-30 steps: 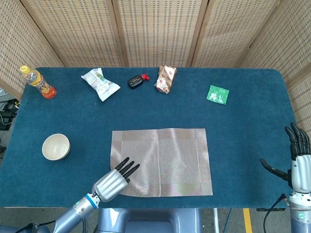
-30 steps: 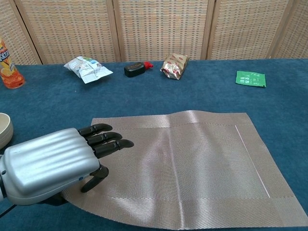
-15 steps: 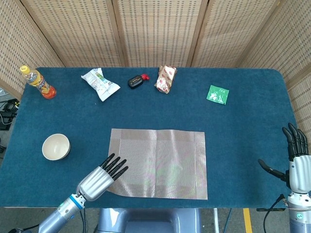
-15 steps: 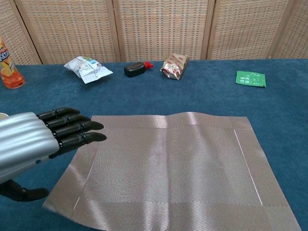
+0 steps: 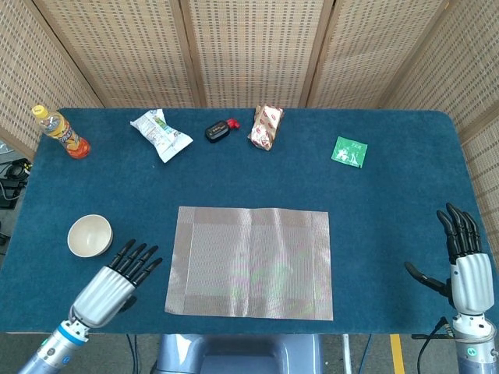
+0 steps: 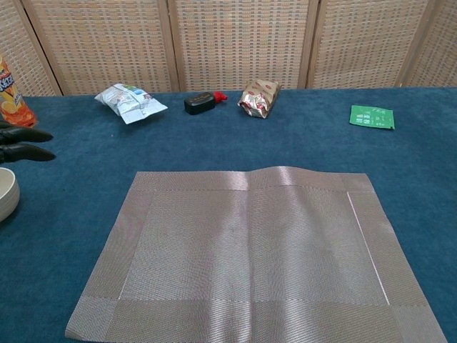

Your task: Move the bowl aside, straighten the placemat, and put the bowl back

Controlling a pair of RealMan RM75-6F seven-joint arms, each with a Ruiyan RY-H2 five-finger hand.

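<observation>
The silver-grey placemat (image 5: 251, 261) (image 6: 251, 254) lies flat and square to the table's front edge, with a slight ripple along its far border. The cream bowl (image 5: 90, 235) (image 6: 6, 193) stands on the blue cloth, left of the mat and apart from it. My left hand (image 5: 115, 284) hovers between bowl and mat near the front edge, fingers straight and spread, holding nothing; only its fingertips (image 6: 20, 143) show at the chest view's left edge. My right hand (image 5: 463, 263) stands upright at the front right corner, fingers extended, empty.
Along the table's far side lie an orange drink bottle (image 5: 61, 132), a white snack bag (image 5: 160, 133), a black and red gadget (image 5: 219, 130), a brown wrapped pack (image 5: 266, 127) and a green sachet (image 5: 348, 151). Wicker screens close off the back.
My left hand has slid off the placemat's front-left corner and drawn back left toward the bowl. The mat, skewed a second ago, now lies straight. The right hand shifted slightly.
</observation>
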